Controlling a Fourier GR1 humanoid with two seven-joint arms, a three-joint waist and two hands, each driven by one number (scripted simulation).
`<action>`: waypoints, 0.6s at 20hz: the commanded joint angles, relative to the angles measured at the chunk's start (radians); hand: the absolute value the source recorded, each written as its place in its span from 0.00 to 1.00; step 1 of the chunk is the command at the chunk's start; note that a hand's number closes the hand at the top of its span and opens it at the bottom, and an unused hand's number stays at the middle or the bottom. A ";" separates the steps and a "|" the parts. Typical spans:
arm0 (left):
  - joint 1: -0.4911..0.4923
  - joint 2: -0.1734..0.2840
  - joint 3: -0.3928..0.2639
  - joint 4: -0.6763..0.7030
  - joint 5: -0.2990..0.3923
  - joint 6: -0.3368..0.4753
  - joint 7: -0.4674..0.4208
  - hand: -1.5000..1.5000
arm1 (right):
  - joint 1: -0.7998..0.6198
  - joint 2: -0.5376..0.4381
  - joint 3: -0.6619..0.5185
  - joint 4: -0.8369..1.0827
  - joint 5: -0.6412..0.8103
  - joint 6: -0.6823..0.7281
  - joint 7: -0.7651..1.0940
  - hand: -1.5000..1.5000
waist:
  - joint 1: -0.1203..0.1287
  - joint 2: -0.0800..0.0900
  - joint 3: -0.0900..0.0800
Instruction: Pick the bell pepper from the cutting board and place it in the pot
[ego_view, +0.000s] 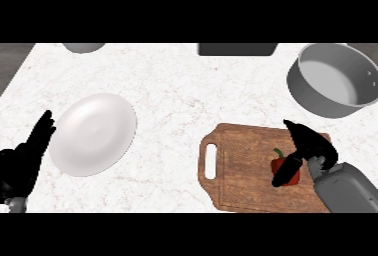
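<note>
Right hand (310, 142): open over the small red bell pepper with green stem (288, 169), which lies on the brown wooden cutting board with handle slot (236, 170). The round grey metal pot (334, 80) stands apart beyond the board on the white marbled worktop (184, 85). Left hand (26, 155) rests open at the left edge, fingers straight and together, beside the white oval plate (94, 134).

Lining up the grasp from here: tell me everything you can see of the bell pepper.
The bell pepper is red with a short green stem pointing up-left in the view. It lies on the right half of the wooden cutting board, not yet lifted. The right hand is over it, a dark finger crossing its front and hiding part of it. The pot stands apart, further back.
</note>
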 joint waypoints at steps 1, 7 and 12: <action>-0.012 -0.004 0.041 0.033 -0.008 -0.036 -0.011 0.50 | 0.054 -0.011 -0.018 -0.014 0.037 0.045 0.050 0.00 | -0.008 -0.001 0.000; -0.008 -0.078 0.015 0.038 -0.082 -0.009 -0.012 0.50 | 0.064 0.020 -0.053 -0.036 0.056 0.098 0.089 0.00 | -0.009 -0.001 0.000; -0.008 -0.097 0.021 0.003 -0.111 -0.035 0.030 0.50 | 0.046 0.068 -0.038 0.048 0.112 0.116 -0.048 1.00 | -0.005 0.000 0.000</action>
